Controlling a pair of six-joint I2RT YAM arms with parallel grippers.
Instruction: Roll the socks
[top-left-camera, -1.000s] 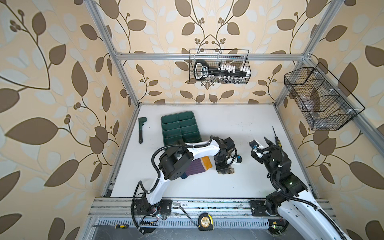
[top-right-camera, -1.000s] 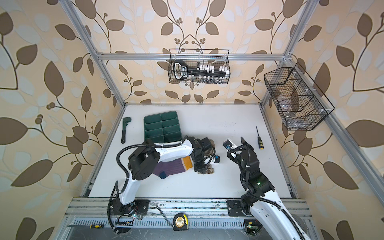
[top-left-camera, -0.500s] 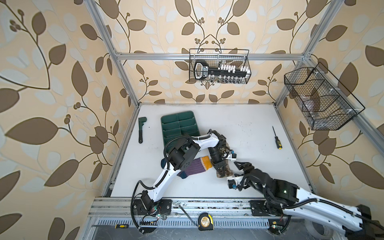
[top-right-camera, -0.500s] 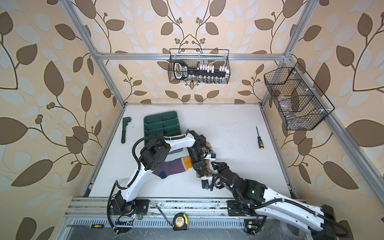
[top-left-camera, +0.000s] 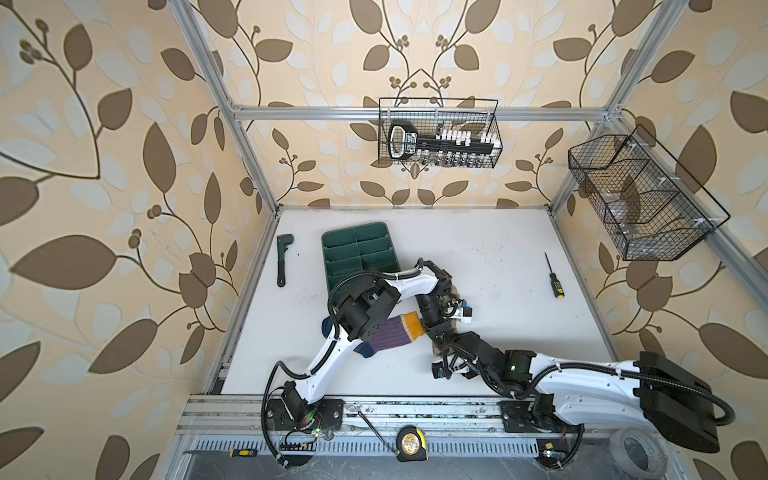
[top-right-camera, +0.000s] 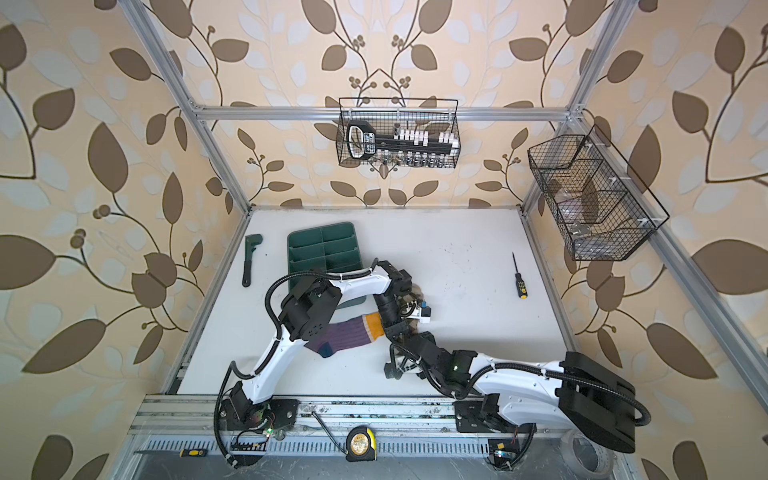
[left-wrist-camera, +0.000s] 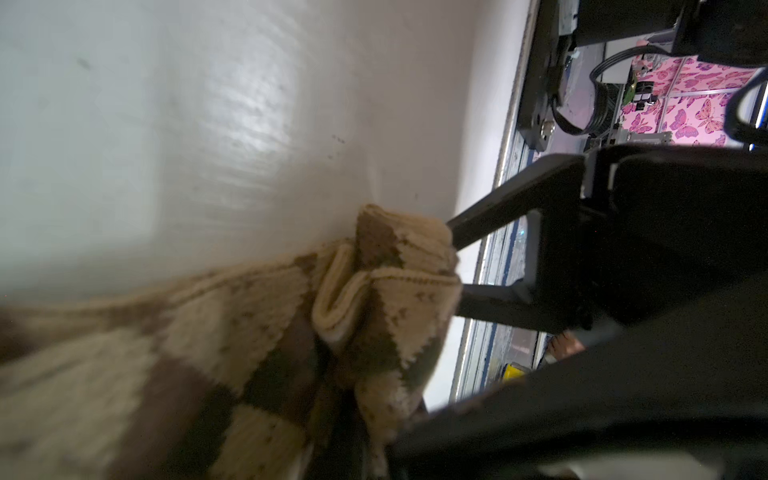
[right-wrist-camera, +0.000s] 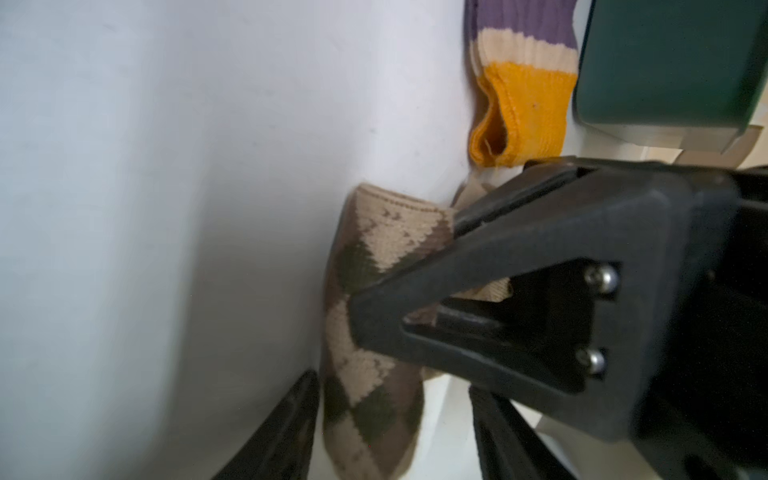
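Left pincer (right-wrist-camera: 409, 266) is clenched on the bunched-up argyle sock (right-wrist-camera: 374, 232) near the front middle of the surface (top-left-camera: 498, 257), and my right pincer (right-wrist-camera: 392, 395) has its jaws parted on either side of that same sock, not squeezing it as far as I can see. Purple sock (top-left-camera: 390, 334) lies flat just left of it, yellow cuff pointing at the argyle one.
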